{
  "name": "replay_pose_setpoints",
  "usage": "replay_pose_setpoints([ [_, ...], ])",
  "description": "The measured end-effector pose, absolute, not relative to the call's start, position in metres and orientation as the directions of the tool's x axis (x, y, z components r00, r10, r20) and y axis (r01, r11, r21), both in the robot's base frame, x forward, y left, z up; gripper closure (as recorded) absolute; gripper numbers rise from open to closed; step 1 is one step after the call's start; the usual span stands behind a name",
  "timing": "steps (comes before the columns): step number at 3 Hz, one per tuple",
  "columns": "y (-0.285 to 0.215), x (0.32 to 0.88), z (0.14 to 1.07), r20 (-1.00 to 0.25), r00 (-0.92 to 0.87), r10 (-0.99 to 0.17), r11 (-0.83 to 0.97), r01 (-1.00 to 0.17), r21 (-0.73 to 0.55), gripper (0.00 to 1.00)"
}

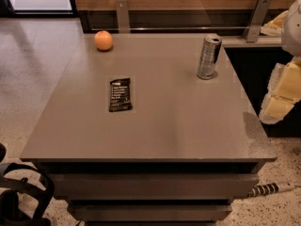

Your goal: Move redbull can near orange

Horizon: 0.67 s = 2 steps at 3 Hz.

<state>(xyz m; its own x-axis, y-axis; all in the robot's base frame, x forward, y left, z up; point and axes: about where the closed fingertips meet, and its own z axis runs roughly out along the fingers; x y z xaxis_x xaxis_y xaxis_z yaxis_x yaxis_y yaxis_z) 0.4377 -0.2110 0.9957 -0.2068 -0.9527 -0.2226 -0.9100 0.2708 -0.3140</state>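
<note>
The redbull can (209,56) stands upright on the grey table (164,126), near its far right edge. The orange (103,40) sits at the table's far left corner, well apart from the can. My gripper (281,98), white and pale yellow, hangs at the right edge of the view, off the table's right side and nearer to me than the can. It touches nothing.
A flat black snack-bar wrapper (120,94) lies left of the table's middle, between the orange and the near edge. A wooden wall with metal brackets (122,14) runs behind the table. A black bag strap (23,192) lies on the floor at the lower left.
</note>
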Motion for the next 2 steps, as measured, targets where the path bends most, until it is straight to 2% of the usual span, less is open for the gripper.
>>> replay_pose_setpoints([
  [2,-0.219,0.45,0.997,-0.256,-0.217,-0.942,0.294,-0.901,-0.319,0.0],
])
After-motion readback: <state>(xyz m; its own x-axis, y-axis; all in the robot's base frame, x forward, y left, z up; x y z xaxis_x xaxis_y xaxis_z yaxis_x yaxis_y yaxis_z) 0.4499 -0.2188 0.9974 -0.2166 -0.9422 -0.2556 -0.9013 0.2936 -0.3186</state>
